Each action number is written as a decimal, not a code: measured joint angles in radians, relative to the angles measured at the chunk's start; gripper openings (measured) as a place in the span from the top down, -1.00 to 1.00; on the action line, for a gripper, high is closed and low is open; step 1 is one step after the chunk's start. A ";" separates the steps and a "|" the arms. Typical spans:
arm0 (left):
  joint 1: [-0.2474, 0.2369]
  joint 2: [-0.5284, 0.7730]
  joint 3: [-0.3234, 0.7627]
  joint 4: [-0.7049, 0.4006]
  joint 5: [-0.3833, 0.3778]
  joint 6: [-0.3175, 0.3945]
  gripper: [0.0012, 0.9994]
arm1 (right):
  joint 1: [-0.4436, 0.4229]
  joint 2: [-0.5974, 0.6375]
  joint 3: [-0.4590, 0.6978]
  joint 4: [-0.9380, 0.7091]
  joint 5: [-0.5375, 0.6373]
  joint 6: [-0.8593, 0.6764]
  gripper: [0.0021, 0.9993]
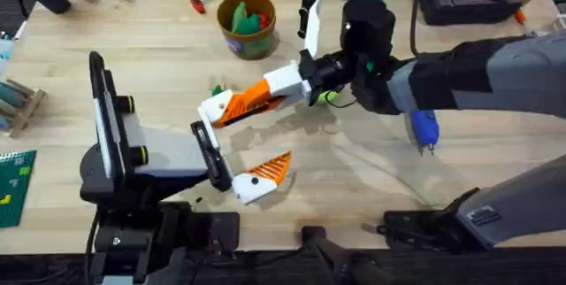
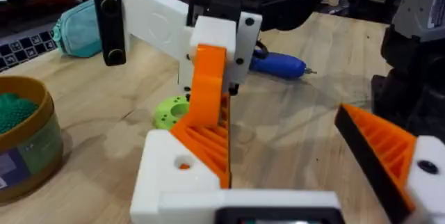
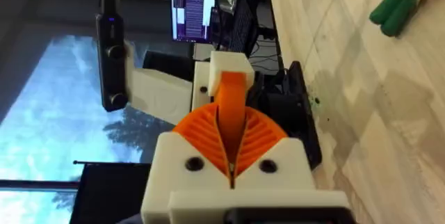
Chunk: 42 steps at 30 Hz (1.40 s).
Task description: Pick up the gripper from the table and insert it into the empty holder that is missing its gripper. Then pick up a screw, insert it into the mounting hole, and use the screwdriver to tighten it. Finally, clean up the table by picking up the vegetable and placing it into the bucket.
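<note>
Wooden table (image 1: pixel 371 188) — right claw (image 1: pixel 253 99) clamps the gripper (image 1: pixel 283 86); left claw open.

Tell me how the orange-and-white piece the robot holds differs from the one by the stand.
The gripper is clamped in the right gripper; the dotted finger sits ungrasped at the stand. Only the one at the stand shows a black dot. Both have white bases and orange ribbed tips.

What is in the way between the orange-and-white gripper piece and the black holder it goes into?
Nothing visible. The right tool grips the gripper with its white base just beside the free end of the holder. There is no open gap between them, with bare table underneath.
</note>
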 joint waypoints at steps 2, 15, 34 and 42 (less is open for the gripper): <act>0.000 0.000 0.000 0.000 0.000 0.000 -0.97 | 0.001 0.000 0.000 0.000 0.004 -0.005 0.98; 0.000 0.000 0.000 0.000 0.000 0.000 -0.97 | 0.001 0.000 0.000 0.000 0.004 -0.019 0.99; 0.000 0.000 0.000 0.000 -0.005 0.000 -0.97 | 0.002 0.000 0.000 0.001 0.020 -0.031 0.99; 0.000 0.000 0.000 0.005 -0.024 0.009 -0.97 | 0.007 0.000 0.000 0.058 0.064 0.023 0.98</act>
